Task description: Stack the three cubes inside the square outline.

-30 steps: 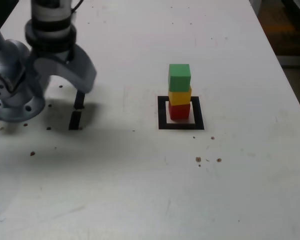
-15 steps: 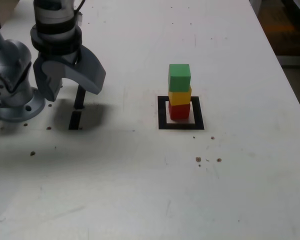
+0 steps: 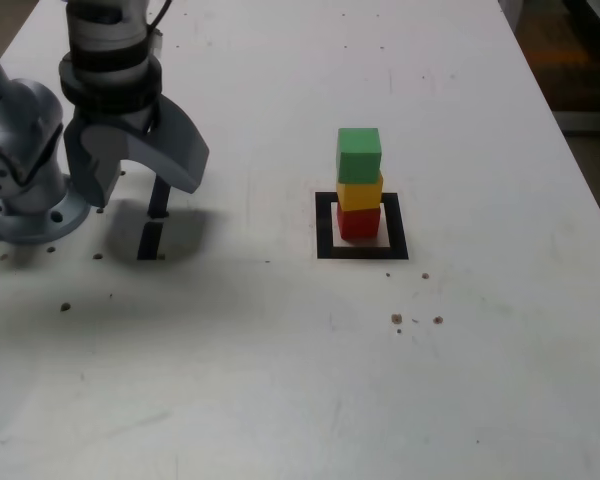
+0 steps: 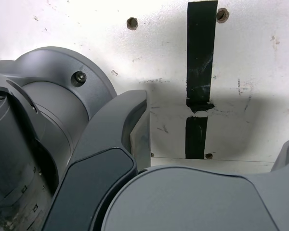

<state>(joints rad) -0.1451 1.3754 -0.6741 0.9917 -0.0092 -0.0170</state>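
The three cubes stand as one upright stack inside the square outline (image 3: 325, 236): red (image 3: 358, 223) at the bottom, yellow (image 3: 359, 192) in the middle, green (image 3: 359, 154) on top. My gripper (image 3: 138, 186) hangs far off at the exterior view's left, beside the arm's base. Its jaws are spread wide and hold nothing. In the wrist view one finger (image 4: 127, 126) frames bare table and black tape; no cube shows there.
Two short black tape strips (image 3: 155, 218) lie on the table under the gripper, also seen as tape strips (image 4: 201, 57) from the wrist. The arm's grey base (image 3: 20, 195) fills the far left. Brown specks (image 3: 397, 319) dot the white table; its edge (image 3: 585, 170) runs along the right.
The gripper has shifted a little to the exterior view's right and turned slightly over the tape strips. It has stayed open, and the stack has not moved.
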